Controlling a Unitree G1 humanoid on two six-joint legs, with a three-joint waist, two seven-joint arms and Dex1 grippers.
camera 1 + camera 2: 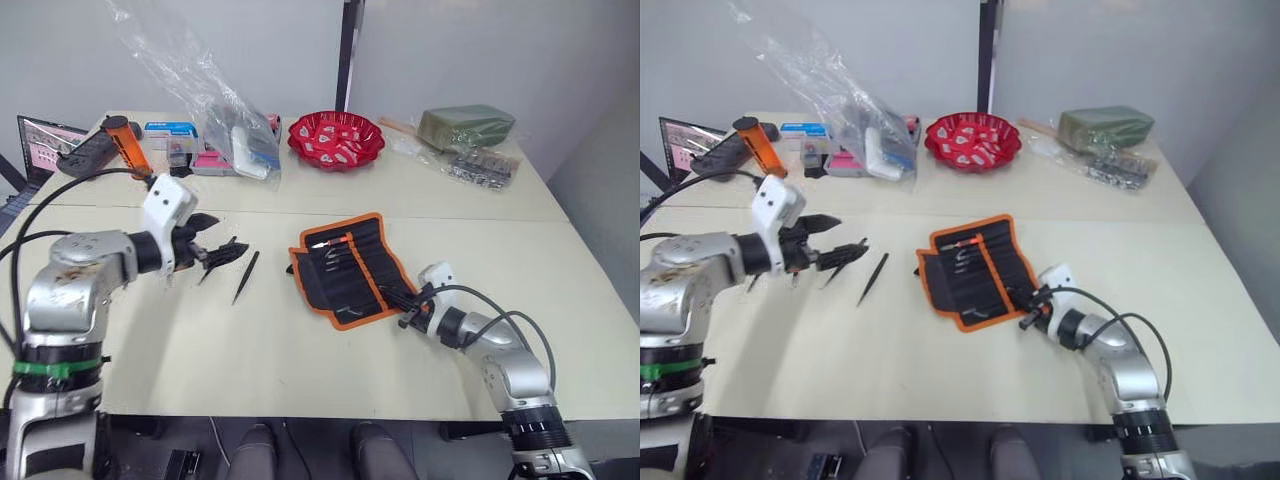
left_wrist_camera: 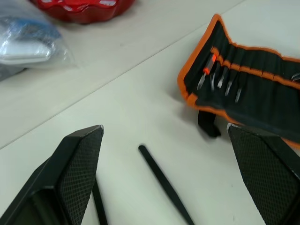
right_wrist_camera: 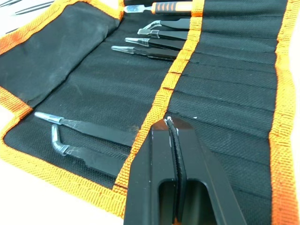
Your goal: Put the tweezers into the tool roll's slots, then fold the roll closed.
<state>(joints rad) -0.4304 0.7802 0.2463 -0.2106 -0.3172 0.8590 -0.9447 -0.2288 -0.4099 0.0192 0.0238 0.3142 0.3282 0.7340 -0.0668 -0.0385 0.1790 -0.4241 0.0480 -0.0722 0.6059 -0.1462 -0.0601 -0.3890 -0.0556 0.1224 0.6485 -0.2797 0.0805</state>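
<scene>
The tool roll (image 1: 352, 268) lies unrolled on the table, black with orange edging, its slots (image 3: 225, 89) facing up. Several tweezers (image 3: 154, 44) sit in the slots with their tips showing, and two more (image 3: 89, 133) lie lower on the roll. Four loose tweezers (image 1: 245, 277) lie on the table left of the roll. My left gripper (image 1: 222, 256) hovers open just left of the one nearest the roll; in the left wrist view that tweezers (image 2: 164, 185) lies between the fingers (image 2: 79, 164), with a second thin one (image 2: 98, 206) beside it. My right gripper (image 3: 169, 124) is shut and empty over the roll's near right part.
A red bowl (image 1: 336, 138) stands at the back centre. A clear plastic bag of items (image 1: 228, 130) and an orange bottle (image 1: 128, 145) are at the back left. A green packet (image 1: 465, 125) sits at the back right, and a screen (image 1: 45, 140) at the far left.
</scene>
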